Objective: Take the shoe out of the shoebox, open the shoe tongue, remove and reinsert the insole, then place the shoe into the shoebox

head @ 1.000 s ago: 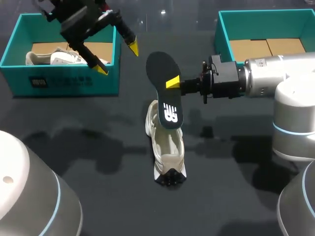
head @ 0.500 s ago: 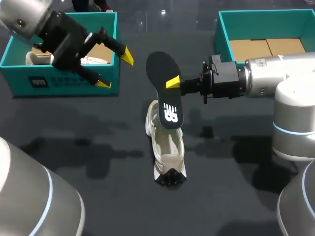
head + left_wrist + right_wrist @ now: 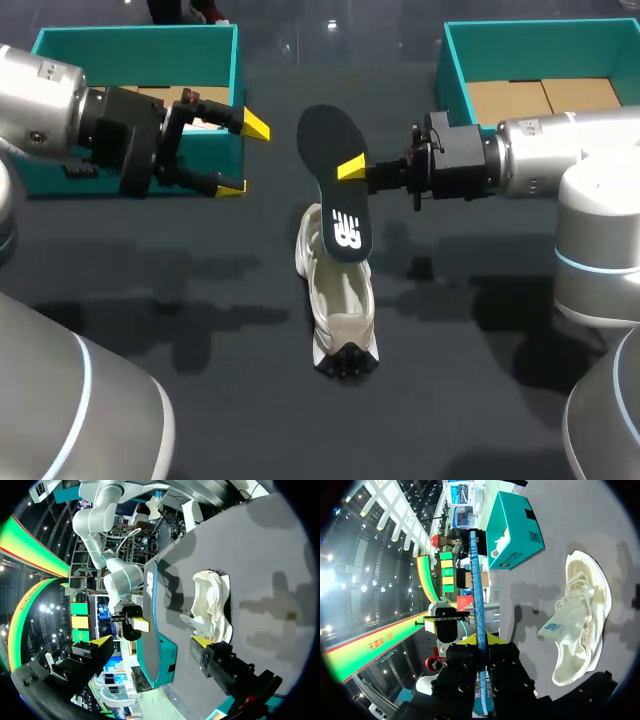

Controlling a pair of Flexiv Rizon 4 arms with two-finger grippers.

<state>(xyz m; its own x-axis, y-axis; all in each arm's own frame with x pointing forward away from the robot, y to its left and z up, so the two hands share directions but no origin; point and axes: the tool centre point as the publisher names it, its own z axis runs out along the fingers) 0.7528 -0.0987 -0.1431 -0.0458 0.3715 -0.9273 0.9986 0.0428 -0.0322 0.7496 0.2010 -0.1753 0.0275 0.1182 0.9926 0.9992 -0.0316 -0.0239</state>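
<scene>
Your right gripper (image 3: 350, 168) is pinching the insole (image 3: 326, 135). It holds the insole up in the air, roughly flat, close to the far end of the shoe (image 3: 342, 318). In the head view you can see only one of its yellow tips. The other is hidden behind the insole. The insole's lower end covers part of the shoe there, so you can't tell if they touch. The shoe lies on the table (image 3: 200, 300), out of the boxes. Your left gripper (image 3: 243, 157) is wide open with nothing in it, left of the shoe and well apart from it. The left arm hides much of the left box (image 3: 135, 40). The right box (image 3: 470, 35), far right of the shoe, is cut off.
</scene>
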